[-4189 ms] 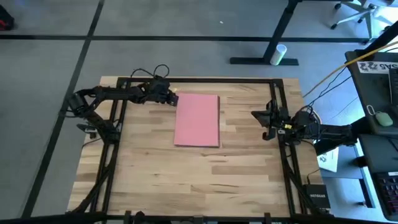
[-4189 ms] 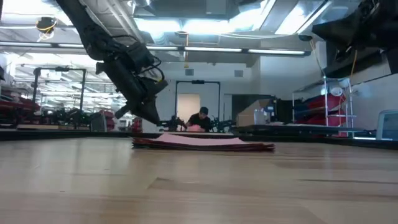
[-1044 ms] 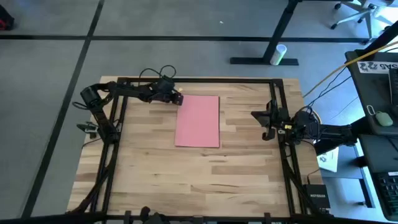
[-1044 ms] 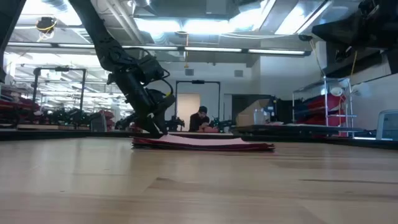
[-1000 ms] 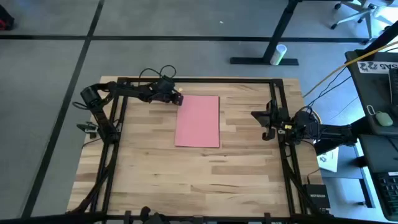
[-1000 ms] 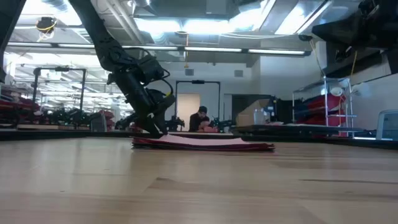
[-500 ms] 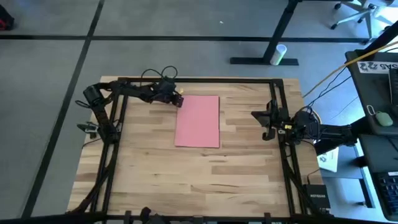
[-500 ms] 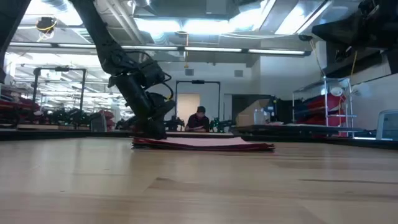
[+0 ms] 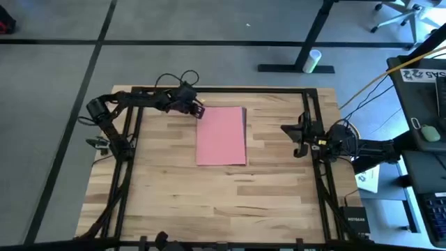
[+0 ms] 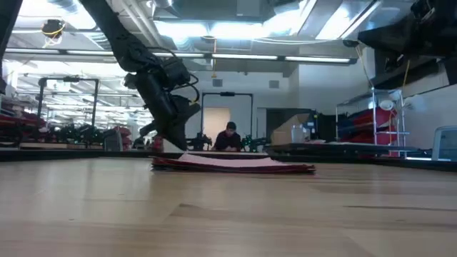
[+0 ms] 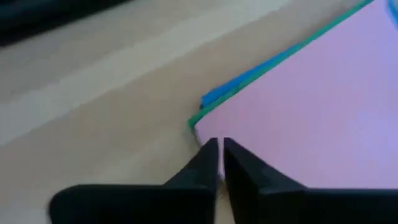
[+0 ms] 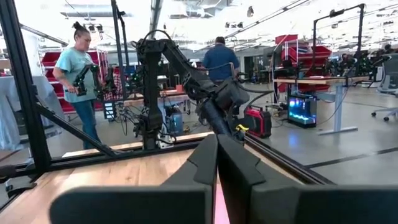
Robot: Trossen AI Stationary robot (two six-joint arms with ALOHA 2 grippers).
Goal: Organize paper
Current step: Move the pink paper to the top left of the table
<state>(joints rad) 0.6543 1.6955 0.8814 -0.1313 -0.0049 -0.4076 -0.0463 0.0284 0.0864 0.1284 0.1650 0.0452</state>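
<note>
**At the corner of the paper stack**

My left gripper (image 9: 200,110) hangs just off the far-left corner of the paper (image 9: 221,135), its fingers (image 11: 208,163) nearly closed with only a sliver between them, and nothing held. The stack lies flat a little toward the far edge of the surface (image 9: 209,202), long axis running from far edge to near edge, the pink sheet on top. That corner points straight at my fingertips; there a green edge and a blue sliver (image 11: 225,93) peek out beneath the pink, so the sheets are not square. The paper is thin and matte on smooth, pale wood planks, so I judge it hard to pinch. My right gripper (image 9: 294,130) waits by the right edge, well apart, fingers together, empty.
</note>
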